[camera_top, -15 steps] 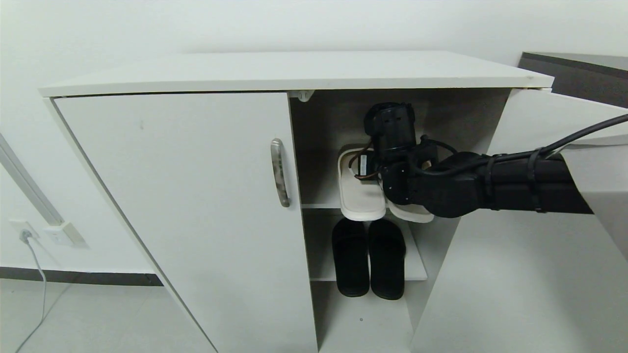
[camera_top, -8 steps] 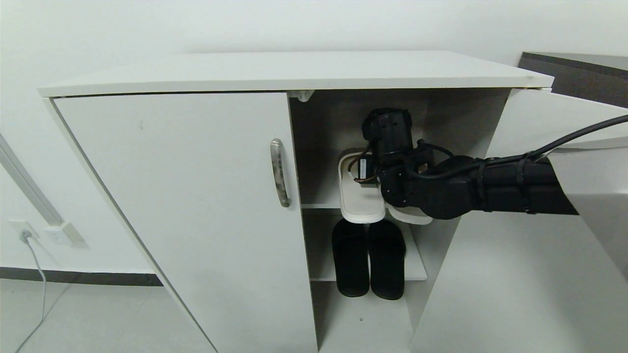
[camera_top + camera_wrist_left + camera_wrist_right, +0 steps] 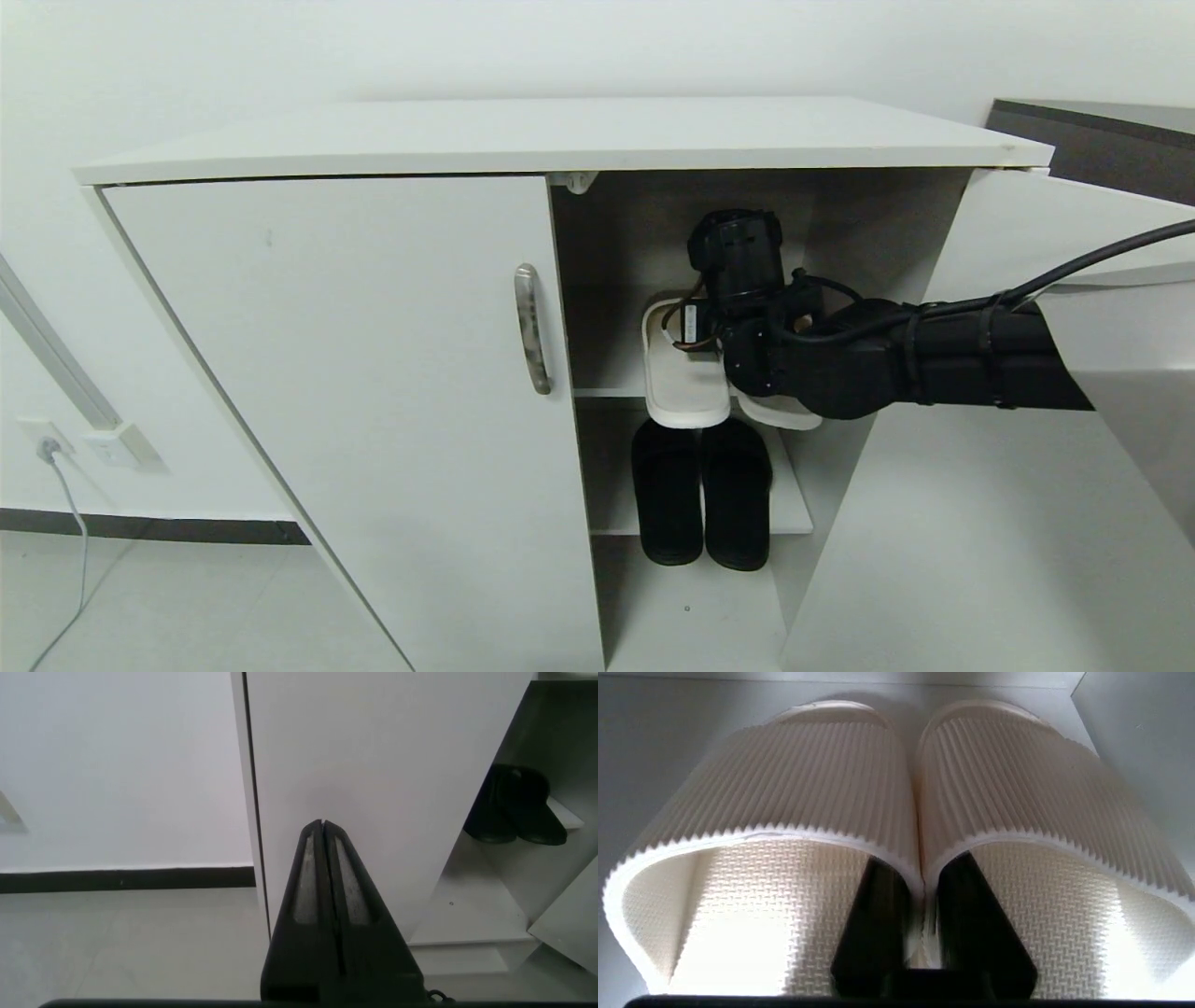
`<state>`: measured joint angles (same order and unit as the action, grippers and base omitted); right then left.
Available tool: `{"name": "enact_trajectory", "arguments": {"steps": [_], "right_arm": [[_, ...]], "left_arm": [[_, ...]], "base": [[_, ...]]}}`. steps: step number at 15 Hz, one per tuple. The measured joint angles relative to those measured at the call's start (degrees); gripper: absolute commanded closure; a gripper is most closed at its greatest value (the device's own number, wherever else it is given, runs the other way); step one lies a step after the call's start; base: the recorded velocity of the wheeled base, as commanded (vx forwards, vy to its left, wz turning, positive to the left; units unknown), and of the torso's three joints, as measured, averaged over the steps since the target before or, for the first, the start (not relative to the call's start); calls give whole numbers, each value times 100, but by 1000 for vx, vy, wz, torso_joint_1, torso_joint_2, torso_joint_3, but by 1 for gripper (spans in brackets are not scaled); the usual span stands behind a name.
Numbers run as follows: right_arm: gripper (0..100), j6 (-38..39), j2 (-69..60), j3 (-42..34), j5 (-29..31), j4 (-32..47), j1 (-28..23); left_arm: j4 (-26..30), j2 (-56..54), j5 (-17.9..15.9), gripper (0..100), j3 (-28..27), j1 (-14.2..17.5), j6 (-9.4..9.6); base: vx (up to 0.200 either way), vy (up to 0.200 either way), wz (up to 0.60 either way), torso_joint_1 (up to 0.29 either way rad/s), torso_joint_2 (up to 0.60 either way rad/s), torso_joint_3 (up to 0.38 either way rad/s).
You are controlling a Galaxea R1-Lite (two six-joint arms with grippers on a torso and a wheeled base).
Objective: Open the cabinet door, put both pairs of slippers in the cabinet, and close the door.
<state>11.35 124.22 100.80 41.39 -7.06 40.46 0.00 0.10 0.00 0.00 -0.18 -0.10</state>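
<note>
white cabinet (image 3: 560, 131) against a white wall, its left door (image 3: 345, 373) closed and its right door (image 3: 934, 541) swung wide open; the white slippers (image 3: 686, 392) lie side by side on the upper shelf (image 3: 607, 392), toes inward, heels jutting past the shelf's front edge; the black slippers (image 3: 700, 495) sit on the lower shelf (image 3: 792, 509) directly beneath, heels also overhanging; the right end effector (image 3: 920, 873) is clamped on the white pair, one dark finger slipped under each strap and the two inner strap edges pinched together between them; the likely trouble from here is the overhang: let go as they lie, the white pair could tip forward off the shelf or stand in the way of the closing door, so they probably want a push deeper first; because the fingers sit under the straps, drawing back without opening fully could drag the slippers out again; the forearm also passes close to the open door's edge and could knock it; the right arm comes in from the right, forearm about level across the open door, wrist turned into the opening at upper-shelf height; the left end effector (image 3: 322, 859) hangs low outside the cabinet, pointed at the closed left door, fingers pressed flat together and holding nothing.
</note>
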Motion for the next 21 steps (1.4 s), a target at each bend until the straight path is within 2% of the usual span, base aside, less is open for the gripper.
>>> {"name": "enact_trajectory", "arguments": {"steps": [4,10,15,18,19,21], "right_arm": [[0,6,-27,-91,7,0,16],[0,48,-717,-1034,55,-52,347],[0,162,-1651,-2297,24,-462,783],[0,197,-2332,-3695,-247,-1161,1019],[100,202,-2547,-4139,-380,-1420,1069],[100,189,-2954,-4838,-630,-1938,1161]], "left_arm": [[-2,0,0,100,0,0,-6],[-2,0,0,100,0,0,-17],[0,0,0,100,0,0,-15],[0,0,0,100,0,0,-9],[0,0,-5,100,0,0,-6],[-2,0,-7,100,0,0,-6]], "base": [[0,0,0,0,0,0],[0,0,0,0,0,0],[0,0,0,0,0,0],[0,0,0,0,0,0],[0,0,0,0,0,0],[0,0,0,0,0,0]]}}
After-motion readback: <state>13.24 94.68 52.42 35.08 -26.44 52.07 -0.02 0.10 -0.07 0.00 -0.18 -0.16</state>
